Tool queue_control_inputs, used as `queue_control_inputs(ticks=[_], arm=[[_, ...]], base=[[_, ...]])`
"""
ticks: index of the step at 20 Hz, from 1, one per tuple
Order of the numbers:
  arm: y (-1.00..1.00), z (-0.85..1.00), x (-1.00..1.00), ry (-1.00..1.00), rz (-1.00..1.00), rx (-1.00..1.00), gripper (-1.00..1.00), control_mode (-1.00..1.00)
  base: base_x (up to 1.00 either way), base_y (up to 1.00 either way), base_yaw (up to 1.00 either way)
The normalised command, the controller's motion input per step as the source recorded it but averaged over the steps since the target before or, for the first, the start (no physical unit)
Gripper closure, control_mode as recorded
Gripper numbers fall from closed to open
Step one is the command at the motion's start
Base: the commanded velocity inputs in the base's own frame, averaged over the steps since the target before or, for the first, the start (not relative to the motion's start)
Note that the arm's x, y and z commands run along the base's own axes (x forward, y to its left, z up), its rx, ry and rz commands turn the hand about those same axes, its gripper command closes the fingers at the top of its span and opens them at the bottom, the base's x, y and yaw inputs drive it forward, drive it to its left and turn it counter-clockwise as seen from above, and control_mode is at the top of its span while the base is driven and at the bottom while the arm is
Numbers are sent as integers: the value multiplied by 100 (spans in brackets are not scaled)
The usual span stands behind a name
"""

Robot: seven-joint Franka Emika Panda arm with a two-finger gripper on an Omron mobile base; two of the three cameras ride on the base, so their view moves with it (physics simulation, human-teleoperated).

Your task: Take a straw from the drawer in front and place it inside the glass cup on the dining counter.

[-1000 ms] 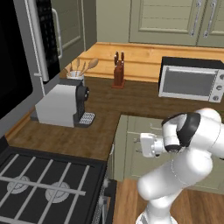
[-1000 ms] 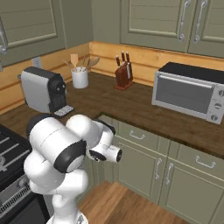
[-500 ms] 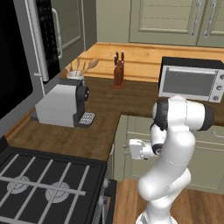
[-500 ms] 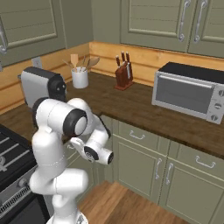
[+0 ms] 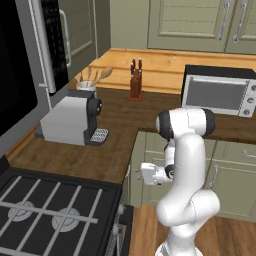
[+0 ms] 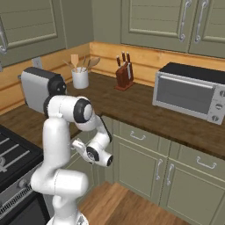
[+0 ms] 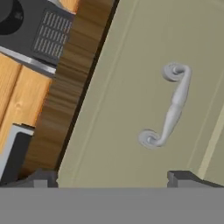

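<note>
Two finger tips stand spread wide around nothing: the gripper (image 7: 111, 177) has shifted only slightly in the last second and faces the drawer (image 7: 131, 109), close before its metal handle (image 7: 168, 105). Judgement: reaching for the pull. Drawer shut, so the straw is presumably inside, unseen. On the wall counter (image 5: 112, 145), the white pot (image 5: 85, 88) holds wooden spoons.

Two base cameras sit behind the arm, looking forward and down, left and right. Both share the counter (image 5: 120, 125), toaster oven (image 5: 220, 92) and knife block (image 6: 124, 72). Hand camera sits close against the drawer (image 7: 131, 109), facing its handle (image 7: 168, 105).
</note>
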Motion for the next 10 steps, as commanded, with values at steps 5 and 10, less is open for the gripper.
queue_control_inputs(ticks=[5, 10], arm=[[11, -30, 38, 8, 0, 0, -100, -100], [32, -4, 46, 17, 0, 0, -100, -100]], base=[[0, 0, 0], [0, 0, 0]])
